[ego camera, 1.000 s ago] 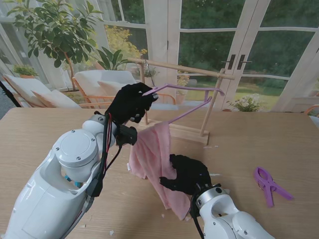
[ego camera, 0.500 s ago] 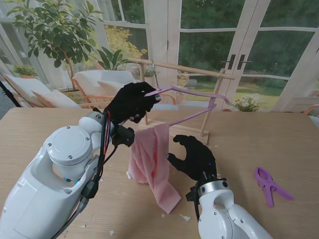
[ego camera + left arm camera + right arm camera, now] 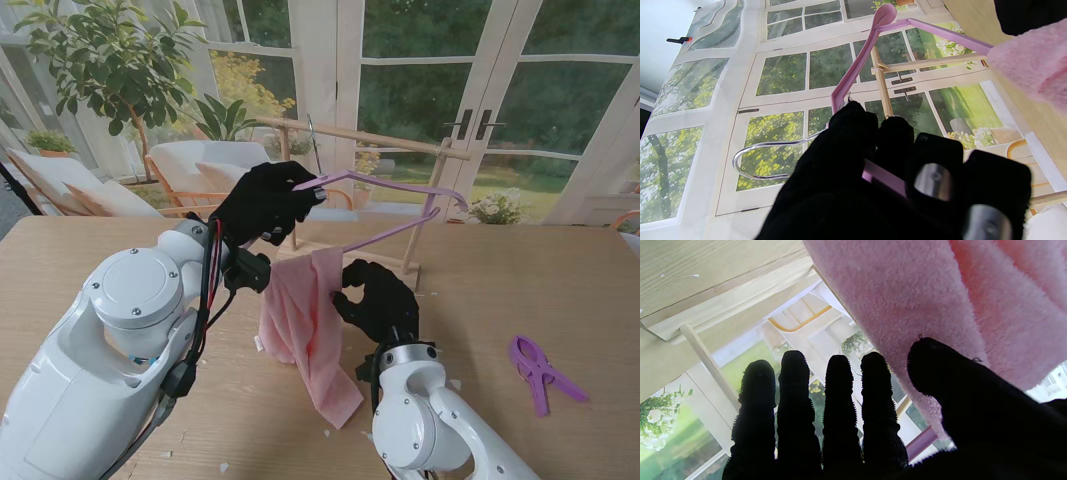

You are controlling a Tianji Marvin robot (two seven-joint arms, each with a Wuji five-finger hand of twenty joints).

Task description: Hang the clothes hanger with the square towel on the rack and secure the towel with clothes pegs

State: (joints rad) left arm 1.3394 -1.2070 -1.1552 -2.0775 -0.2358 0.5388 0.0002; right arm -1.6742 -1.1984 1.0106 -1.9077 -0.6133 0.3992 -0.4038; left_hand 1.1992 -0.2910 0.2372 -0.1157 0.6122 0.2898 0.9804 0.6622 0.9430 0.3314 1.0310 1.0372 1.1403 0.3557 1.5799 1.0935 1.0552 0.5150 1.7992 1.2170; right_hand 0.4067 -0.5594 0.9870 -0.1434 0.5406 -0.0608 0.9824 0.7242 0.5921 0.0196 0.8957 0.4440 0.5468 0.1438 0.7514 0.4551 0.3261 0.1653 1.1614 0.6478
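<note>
Glass doors and garden behind, wooden desk (image 3: 520,270) in front with a small wooden rack (image 3: 375,140) standing at its far side. Left hand (image 3: 265,203) is raised and clamped around the purple hanger (image 3: 385,182) near its neck — the left wrist view shows fingers (image 3: 853,133) wrapped over the purple bar and the metal hook (image 3: 753,160) sticking out free, not on anything yet. Hanger's long axis runs from the left hand out toward the right, roughly along the rack's top rail and just on my side of it; hook end sits beside the rail's left post, so the left hand is the one that has to carry it over. Pink towel (image 3: 305,330) hangs off the hanger's lower bar, its lower corner looks close to the desk. Right hand (image 3: 375,300) holds nothing, fingers (image 3: 838,390) half curled toward the thumb, thumb against the towel's right edge — steadying it, my guess. Purple clothes peg (image 3: 540,370) lies on the desk well to the right, nearer the right hand, untouched.
</note>
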